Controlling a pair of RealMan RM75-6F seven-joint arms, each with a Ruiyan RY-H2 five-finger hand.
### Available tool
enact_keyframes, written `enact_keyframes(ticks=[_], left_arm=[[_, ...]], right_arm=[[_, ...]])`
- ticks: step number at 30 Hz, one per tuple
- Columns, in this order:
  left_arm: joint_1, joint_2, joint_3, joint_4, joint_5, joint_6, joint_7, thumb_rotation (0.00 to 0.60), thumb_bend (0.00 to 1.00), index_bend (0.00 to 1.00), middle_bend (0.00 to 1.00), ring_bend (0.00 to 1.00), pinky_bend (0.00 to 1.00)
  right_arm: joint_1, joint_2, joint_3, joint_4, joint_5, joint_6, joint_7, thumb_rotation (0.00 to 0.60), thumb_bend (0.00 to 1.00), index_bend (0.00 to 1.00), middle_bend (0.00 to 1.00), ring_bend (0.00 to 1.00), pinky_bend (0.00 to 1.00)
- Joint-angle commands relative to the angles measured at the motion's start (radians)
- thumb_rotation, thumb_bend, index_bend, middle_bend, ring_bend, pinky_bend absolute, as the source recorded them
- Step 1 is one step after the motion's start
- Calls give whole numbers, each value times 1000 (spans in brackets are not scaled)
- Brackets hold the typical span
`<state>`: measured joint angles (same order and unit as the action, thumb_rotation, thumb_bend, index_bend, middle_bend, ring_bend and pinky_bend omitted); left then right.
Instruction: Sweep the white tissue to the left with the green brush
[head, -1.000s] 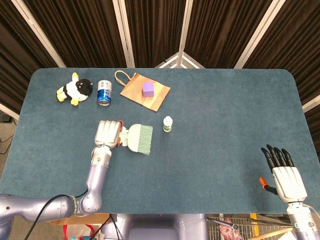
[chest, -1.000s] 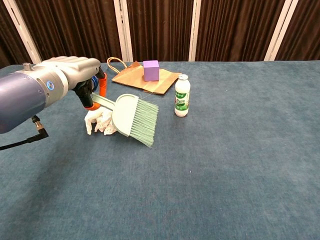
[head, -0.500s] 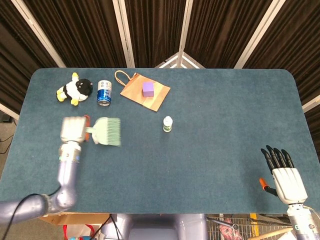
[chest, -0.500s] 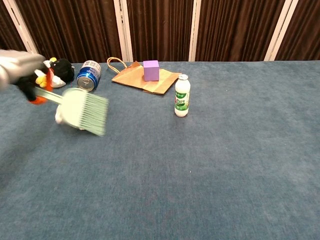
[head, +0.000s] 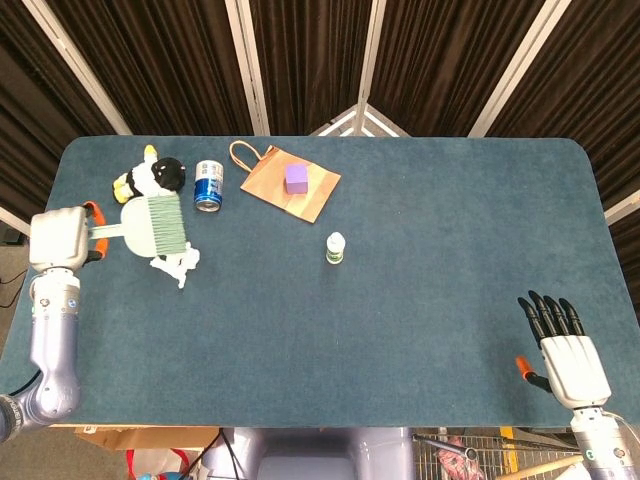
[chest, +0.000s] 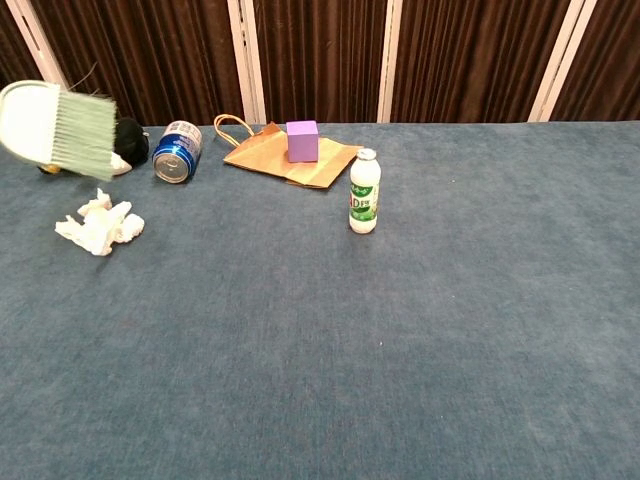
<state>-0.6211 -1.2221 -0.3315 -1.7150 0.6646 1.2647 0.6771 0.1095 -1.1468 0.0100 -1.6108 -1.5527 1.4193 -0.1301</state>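
Here, the white tissue lies crumpled on the table, just right of my left hand and below the brush head. That hand grips the green brush by its handle, lifted clear, long axis pointing right, bristles toward the tissue. My right hand rests far right, fingers spread, empty.

Matt blue cloth table; crumpled paper tissue; glossy metal can; kraft-paper bag.
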Motion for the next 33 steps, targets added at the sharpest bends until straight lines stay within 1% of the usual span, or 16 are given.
enact_keyframes(ticks=[1, 4, 10, 14, 19, 25, 31, 33], left_arm=[[-16, -28, 2, -29, 19, -4, -7, 600, 716, 768, 1000, 1000, 1000], [-42, -90, 32, -34, 22, -10, 24, 600, 716, 767, 1000, 1000, 1000], [-71, -220, 109, 16, 14, 0, 100, 600, 716, 769, 1000, 1000, 1000], [-62, -249, 142, 51, 18, 10, 109, 600, 716, 770, 1000, 1000, 1000], [-30, -212, 157, 97, 15, 12, 82, 600, 716, 771, 1000, 1000, 1000], [33, -109, 167, 193, -6, -23, -1, 600, 716, 771, 1000, 1000, 1000], [92, -18, 154, 309, -28, -72, -108, 600, 716, 771, 1000, 1000, 1000], [112, 10, 133, 338, -38, -89, -167, 600, 716, 771, 1000, 1000, 1000]], right_arm=[[2, -2, 0, 1, 1, -4, 0, 600, 323, 0, 0, 0, 0], [4, -2, 2, 2, 3, -6, 2, 600, 323, 0, 0, 0, 0], [1, 0, 3, 3, 8, -4, 8, 600, 323, 0, 0, 0, 0], [-2, 4, 2, 2, 8, 0, 10, 600, 323, 0, 0, 0, 0], [-6, 7, 0, 0, 10, 4, 7, 600, 322, 0, 0, 0, 0], [-12, 8, -1, -3, 10, 11, -1, 600, 322, 0, 0, 0, 0], [-12, 5, -2, -8, 10, 10, -13, 600, 323, 0, 0, 0, 0], [-11, 3, -4, -9, 7, 8, -21, 600, 322, 0, 0, 0, 0]])
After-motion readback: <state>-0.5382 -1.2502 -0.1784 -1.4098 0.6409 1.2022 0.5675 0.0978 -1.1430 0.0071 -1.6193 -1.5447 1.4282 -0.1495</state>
